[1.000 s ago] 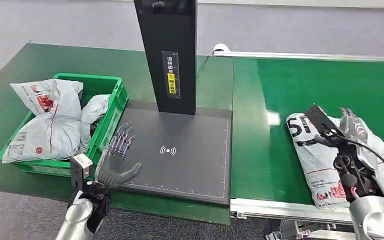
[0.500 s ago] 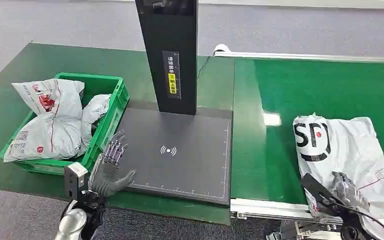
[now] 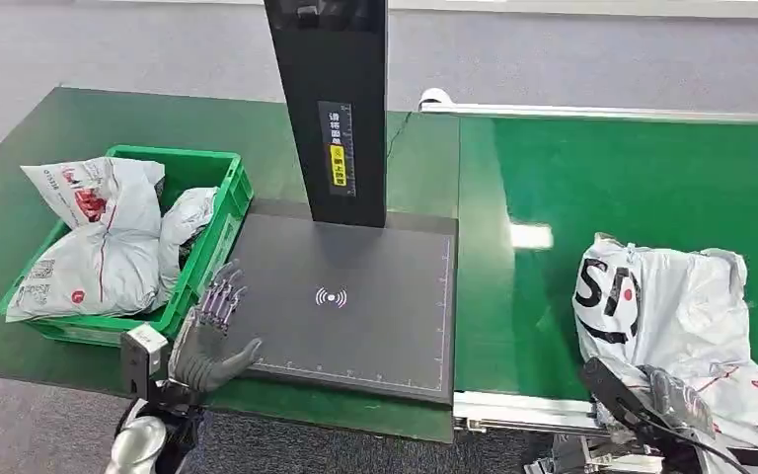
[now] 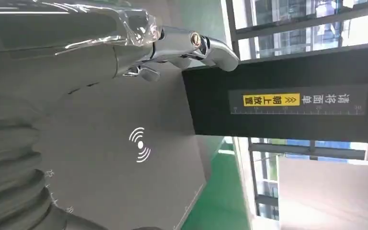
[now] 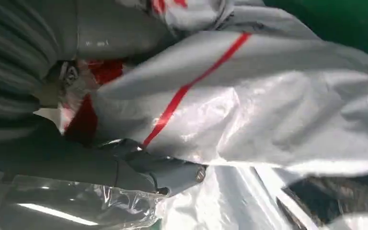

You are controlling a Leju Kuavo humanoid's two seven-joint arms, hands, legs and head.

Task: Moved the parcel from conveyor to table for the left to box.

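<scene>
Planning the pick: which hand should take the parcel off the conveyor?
Right. The right hand is already at the white parcel on the conveyor, its fingers against the bag in the wrist view. The left hand hangs open beside the green crate, at the near left corner of the scanner pad.

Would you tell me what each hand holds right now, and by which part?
Left hand holds nothing. Right hand grips the parcel by its near edge.

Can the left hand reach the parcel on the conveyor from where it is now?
Probably not. The left hand hovers open at the near left corner of the scanner pad, and the parcel lies far across on the conveyor, beside the right hand.
</scene>
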